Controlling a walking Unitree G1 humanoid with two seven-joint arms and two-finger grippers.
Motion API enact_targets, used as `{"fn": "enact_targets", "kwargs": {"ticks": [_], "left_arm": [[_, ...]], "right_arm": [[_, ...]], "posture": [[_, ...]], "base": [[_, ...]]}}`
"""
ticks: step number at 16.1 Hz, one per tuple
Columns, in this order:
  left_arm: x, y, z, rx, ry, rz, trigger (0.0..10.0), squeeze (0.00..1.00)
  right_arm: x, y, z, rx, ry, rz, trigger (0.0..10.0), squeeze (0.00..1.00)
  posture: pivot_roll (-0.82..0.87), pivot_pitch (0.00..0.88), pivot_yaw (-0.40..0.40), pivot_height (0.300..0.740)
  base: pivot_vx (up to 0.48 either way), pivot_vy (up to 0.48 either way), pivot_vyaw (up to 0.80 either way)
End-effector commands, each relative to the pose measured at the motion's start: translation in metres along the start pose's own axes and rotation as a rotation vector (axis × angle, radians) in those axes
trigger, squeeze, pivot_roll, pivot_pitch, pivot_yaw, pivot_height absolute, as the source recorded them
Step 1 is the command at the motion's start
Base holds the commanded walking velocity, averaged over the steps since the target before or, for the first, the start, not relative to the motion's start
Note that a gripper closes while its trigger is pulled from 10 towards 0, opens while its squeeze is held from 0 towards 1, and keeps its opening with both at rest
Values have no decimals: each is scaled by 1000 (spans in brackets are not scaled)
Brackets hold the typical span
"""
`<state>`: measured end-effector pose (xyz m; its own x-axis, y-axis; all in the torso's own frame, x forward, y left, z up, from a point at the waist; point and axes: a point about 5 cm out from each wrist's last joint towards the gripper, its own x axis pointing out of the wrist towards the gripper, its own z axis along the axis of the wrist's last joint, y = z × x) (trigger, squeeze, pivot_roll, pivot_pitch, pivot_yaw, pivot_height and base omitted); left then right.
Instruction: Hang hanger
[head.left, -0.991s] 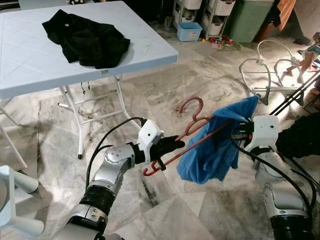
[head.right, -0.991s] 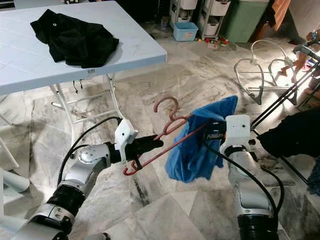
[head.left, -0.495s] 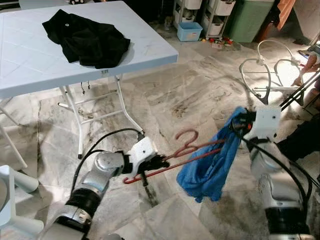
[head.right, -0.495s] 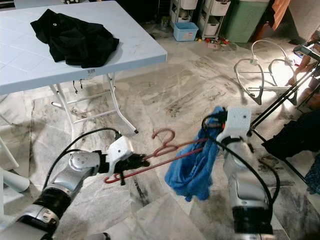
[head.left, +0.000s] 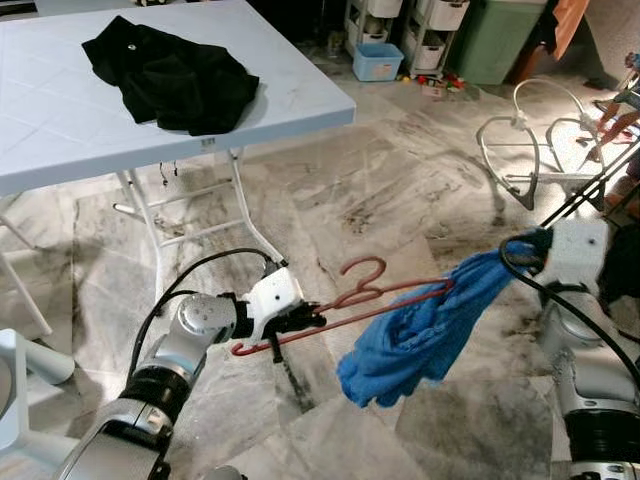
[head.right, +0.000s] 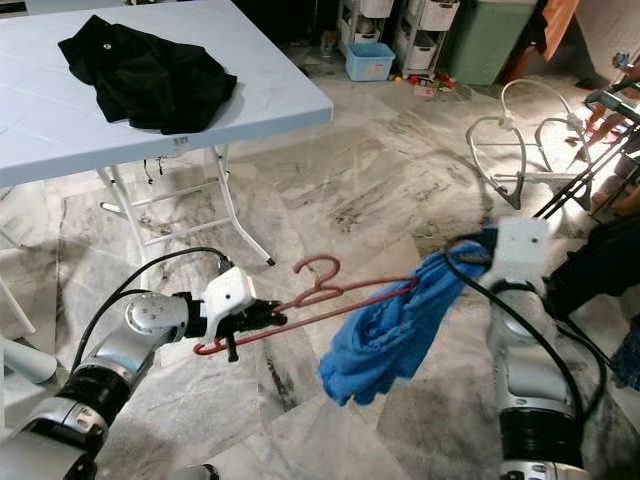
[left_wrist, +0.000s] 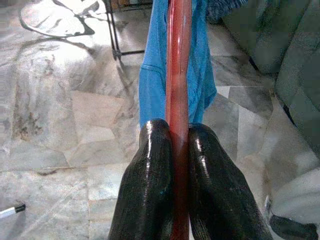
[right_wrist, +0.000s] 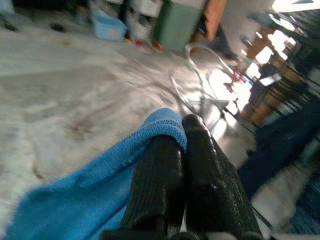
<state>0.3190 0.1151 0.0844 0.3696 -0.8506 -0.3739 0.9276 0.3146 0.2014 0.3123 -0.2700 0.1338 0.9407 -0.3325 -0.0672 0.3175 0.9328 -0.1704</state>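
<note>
left gripper (left_wrist: 179, 150): pressed together on the red hanger (head.left: 340, 300), pinching its upper arm near the end at 9 o'clock.
right gripper (right_wrist: 182, 150): closed on a fold of the blue cloth (head.left: 420, 330), at 3 o'clock of the scene.
hanger: it is held low above the marble floor (head.left: 400, 170), upright, hook pointing up toward 12 o'clock; one end goes into the blue cloth.
cloth: stretched between hanger and right gripper, the rest sags down toward 6 o'clock.
rack: dark rods of a drying stand (head.left: 590, 190) at about 2 o'clock, well apart from the hook.
table: white table (head.left: 300, 100) at 11 o'clock, with black garment (head.left: 170, 75) on it.
risk 1: i think the cloth can slide off the bar, because it sits on one end only and is pulled sideways.
risk 2: the hanger may turn in the thin grip, since the weight is far from the fingers.
risk 3: the hook may miss the rod when lifted.
writing: no brand or label i can read.
</note>
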Motion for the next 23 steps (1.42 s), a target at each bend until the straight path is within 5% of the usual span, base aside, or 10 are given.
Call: {"fn": "enact_targets", "kwargs": {"ticks": [1, 4, 6, 8, 11, 14, 19, 21, 23], "left_arm": [[3, 4, 11, 9, -69, 11, 0, 0], [8, -1, 23, -45, -173, -57, 0, 0], [10, -9, 18, -34, -120, -122, 0, 0], [14, -26, 6, 36, -42, -229, 0, 0], [19, -27, 16, 15, -94, -228, 0, 0], [10, -24, 1, 127, 93, -287, 0, 0], [-2, -12, -20, 147, 243, -191, 0, 0], [-3, 5, -19, 177, 263, -12, 0, 0], [1, 23, -6, 120, 170, 241, 0, 0]], "right_arm": [[-3, -17, -13, 40, 48, -88, 0, 0], [-7, -20, -33, 206, 122, -141, 0, 0], [-8, -19, -33, 164, 109, -124, 0, 0], [-8, 4, -27, 135, 71, -10, 0, 0], [-12, 18, -38, 150, 106, 24, 0, 0], [-15, 17, -38, 94, 72, 15, 0, 0], [-10, -15, 18, -27, -209, -122, 0, 0], [-12, -23, 30, -76, -287, -171, 0, 0], [-14, -20, 26, -53, -279, -170, 0, 0]], "posture": [[70, 103, -134, 740], [69, 103, -129, 740], [67, 105, -126, 740], [61, 109, -120, 740], [62, 108, -115, 740], [70, 106, -114, 740], [66, 102, -123, 740], [72, 101, -128, 740], [77, 100, -128, 740]], "base": [[0, 0, 0], [0, 0, 0], [0, 0, 0], [0, 0, 0], [0, 0, 0], [0, 0, 0], [0, 0, 0], [0, 0, 0], [0, 0, 0]]}}
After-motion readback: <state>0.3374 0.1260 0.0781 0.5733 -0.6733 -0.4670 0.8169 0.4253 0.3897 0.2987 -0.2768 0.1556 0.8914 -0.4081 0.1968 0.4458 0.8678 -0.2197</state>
